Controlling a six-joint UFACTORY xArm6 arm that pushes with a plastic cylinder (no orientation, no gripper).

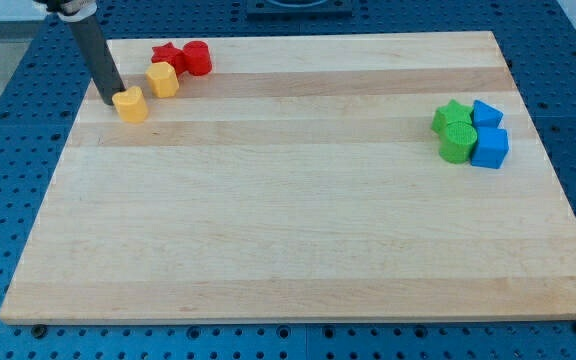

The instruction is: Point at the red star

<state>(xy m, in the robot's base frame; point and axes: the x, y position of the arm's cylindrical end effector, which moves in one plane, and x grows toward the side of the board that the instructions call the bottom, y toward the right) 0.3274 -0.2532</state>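
**Tip moving beside a yellow block, red star apart at the board's top left**

Camera view:
- A pale wooden board [298,200] is seen lying on a blue perforated table [8,120]; the board fills most of the view.
- The straight dark rod [96,55] is seen coming down from the view's top left, tilted slightly. No jaws are fitted, so nothing is spread, pressed together or pinched.
- My tip [111,101] is moving on the board at its left side, just beside the left face of a yellow block [130,104] of rounded shape. Whether the two touch cannot be told.
- A second yellow block [163,79], shape not clear, is found up and to the right of the first, near it but apart.
- The red star block [167,54] is located near the board's top edge, just above the second yellow block. It is set apart from my tip, up and to the tip's right.
- A red rounded block [197,57] is seen touching the red star's right side.
- At the view's right a tight cluster is found: a green star block [453,115], a green rounded block [457,144] below it, a blue block [486,113] at upper right and a blue cube-like block [490,147] at lower right.
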